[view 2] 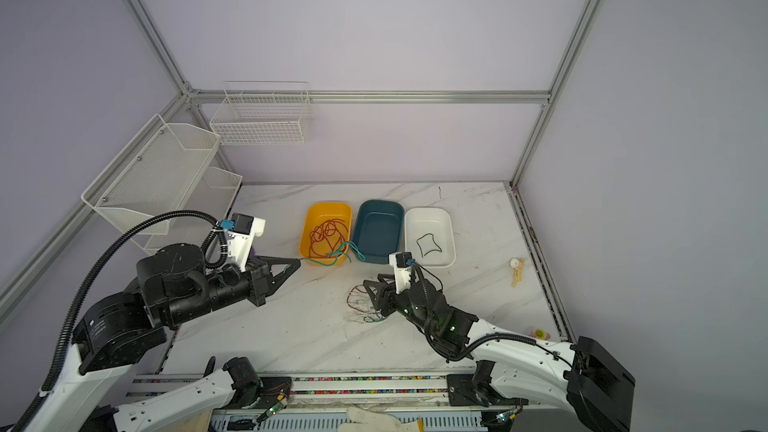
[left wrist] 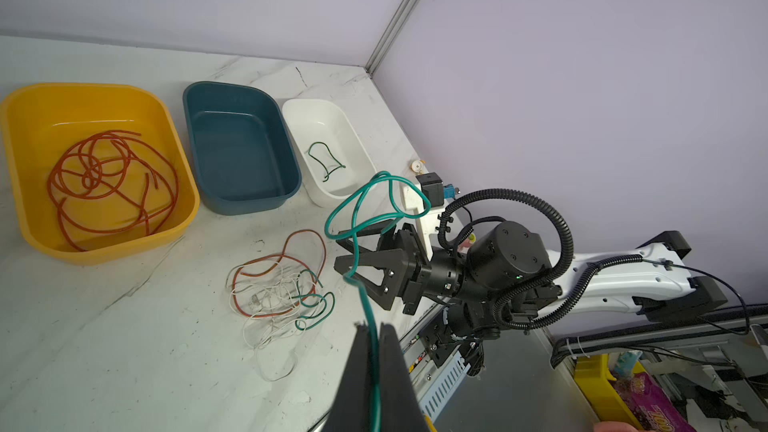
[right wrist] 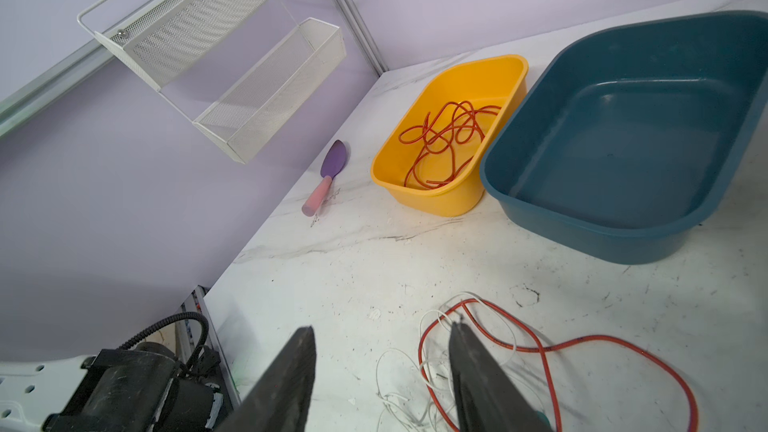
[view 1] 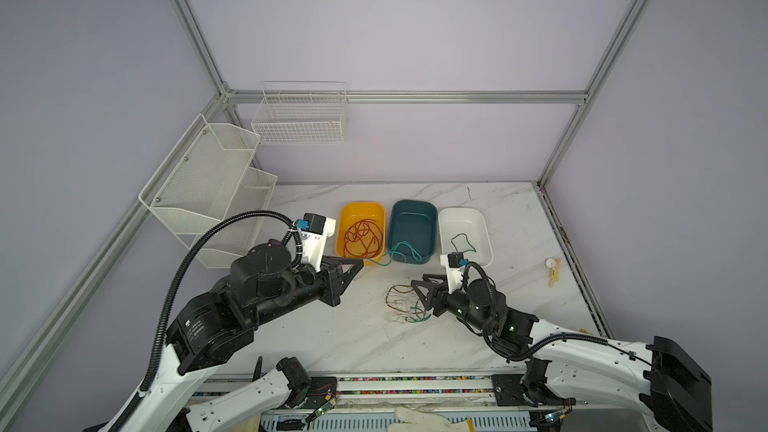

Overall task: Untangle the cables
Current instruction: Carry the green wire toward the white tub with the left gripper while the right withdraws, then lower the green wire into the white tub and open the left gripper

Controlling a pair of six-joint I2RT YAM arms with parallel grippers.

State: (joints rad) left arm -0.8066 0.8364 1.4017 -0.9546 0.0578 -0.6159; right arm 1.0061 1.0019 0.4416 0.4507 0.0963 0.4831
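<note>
**Bimanual cable sorting.** The left gripper [left wrist: 375, 347] is clenching a teal-green cable [left wrist: 380, 176]. The cable is hanging in loops above the worktop [view 1: 332, 326], in front of the yellow tray [view 1: 361, 209] and the blue tray [view 1: 411, 222] in both top views. The right gripper [right wrist: 382, 328] is standing released, its jaws spread with nothing between them. It is hovering at the edge of the remaining tangle of cables [left wrist: 274, 292], red, white and green, which is lying on the worktop in front of the trays. Red cables [view 1: 363, 236] are lying coiled in the yellow tray. A dark green cable [view 1: 460, 242] is lying in the white tray [view 1: 465, 222].
</note>
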